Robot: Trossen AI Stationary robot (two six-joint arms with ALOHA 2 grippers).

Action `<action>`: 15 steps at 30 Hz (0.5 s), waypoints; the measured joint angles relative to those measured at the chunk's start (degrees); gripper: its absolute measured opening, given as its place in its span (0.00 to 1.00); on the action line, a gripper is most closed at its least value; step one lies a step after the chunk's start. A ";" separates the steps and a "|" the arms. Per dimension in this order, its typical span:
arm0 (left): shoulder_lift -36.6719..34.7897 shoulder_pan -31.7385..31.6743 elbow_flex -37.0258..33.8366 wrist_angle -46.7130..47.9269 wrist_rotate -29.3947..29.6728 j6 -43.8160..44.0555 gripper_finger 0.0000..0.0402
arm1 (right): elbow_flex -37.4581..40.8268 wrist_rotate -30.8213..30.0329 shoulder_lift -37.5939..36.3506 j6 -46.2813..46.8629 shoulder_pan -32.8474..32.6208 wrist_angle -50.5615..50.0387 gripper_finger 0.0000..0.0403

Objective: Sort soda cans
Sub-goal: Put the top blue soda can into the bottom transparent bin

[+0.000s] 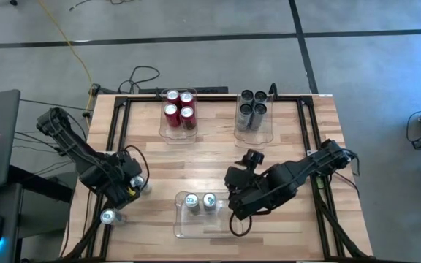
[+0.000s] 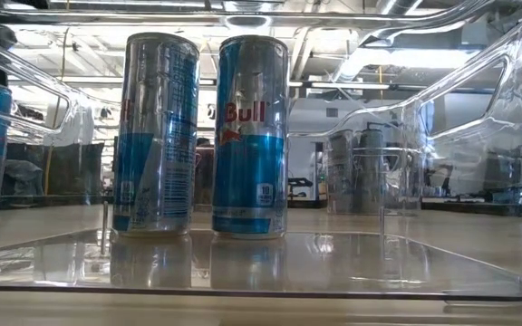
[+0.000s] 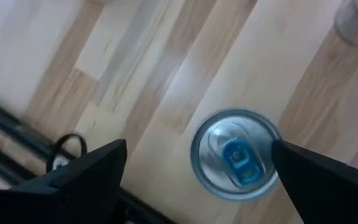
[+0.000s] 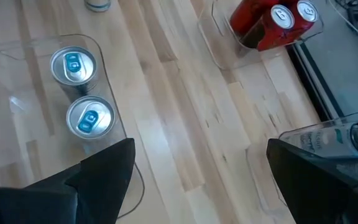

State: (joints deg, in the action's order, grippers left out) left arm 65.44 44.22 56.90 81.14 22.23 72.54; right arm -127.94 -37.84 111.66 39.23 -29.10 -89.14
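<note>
Overhead, the left gripper (image 3: 194,171) gapes around a blue-tabbed can (image 3: 236,154); right gripper (image 4: 197,180) spread.

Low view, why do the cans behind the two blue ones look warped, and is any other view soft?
Low view: the clear bin wall bends and mirrors the grey cans. Left wrist view: motion-blurred around the blue-tabbed can.

**Readable print on the cans**

Only one legible brand, in the low view: "Bull" in red letters, with the first word cut off by the curve, on the right blue-and-silver can (image 2: 252,136) in the clear bin (image 2: 478,263). Small round mark lower down, unreadable. Fine print on the left can (image 2: 159,134), too small to read.
</note>
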 joint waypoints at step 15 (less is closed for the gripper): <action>-5.80 -4.24 -1.09 -0.08 -1.36 -3.96 0.99 | 0.00 0.17 0.02 -0.02 0.44 -0.37 0.94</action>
State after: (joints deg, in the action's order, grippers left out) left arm 59.64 39.97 55.81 81.05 20.88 68.58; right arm -127.93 -37.67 111.68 39.22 -28.66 -89.52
